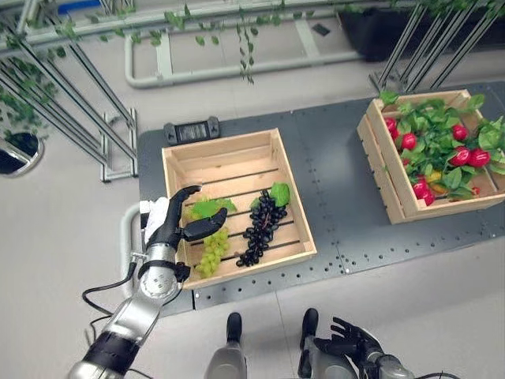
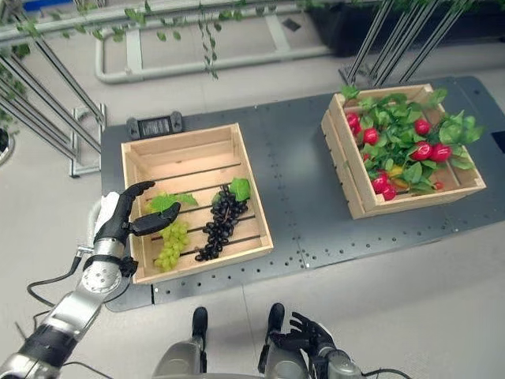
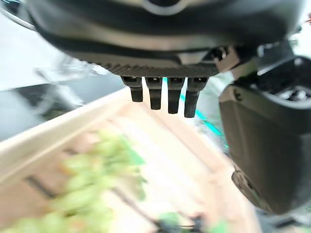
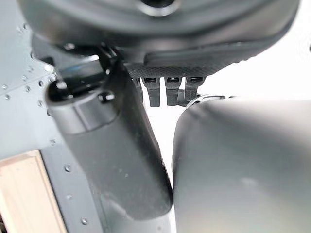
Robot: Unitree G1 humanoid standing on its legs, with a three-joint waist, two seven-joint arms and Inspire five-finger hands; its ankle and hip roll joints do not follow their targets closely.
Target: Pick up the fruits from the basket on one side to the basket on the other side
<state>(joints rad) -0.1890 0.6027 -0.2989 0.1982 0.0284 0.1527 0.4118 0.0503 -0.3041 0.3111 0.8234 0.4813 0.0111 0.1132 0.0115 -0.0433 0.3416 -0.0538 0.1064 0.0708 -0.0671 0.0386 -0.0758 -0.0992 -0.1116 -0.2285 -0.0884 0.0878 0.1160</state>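
A wooden crate [image 1: 222, 147] on the left holds a green grape bunch [image 1: 211, 251] with a leaf and a black grape bunch [image 1: 260, 229] beside it. My left hand [image 1: 175, 225] hovers open over the crate's left rim, its thumb reaching toward the green grapes without touching them. In the left wrist view the fingers [image 3: 163, 94] are straight above the blurred green grapes [image 3: 82, 194]. A second crate [image 1: 387, 170] at the right is full of red fruits [image 1: 469, 156] and green leaves. My right hand [image 1: 355, 343] hangs low by the body, open and holding nothing.
Both crates stand on a dark grey perforated platform [image 1: 339, 189]. A small black device [image 1: 192, 130] lies behind the left crate. Metal racks with vines [image 1: 55, 95] stand at the left and back, and a white pipe frame [image 1: 205, 75] lies on the floor beyond.
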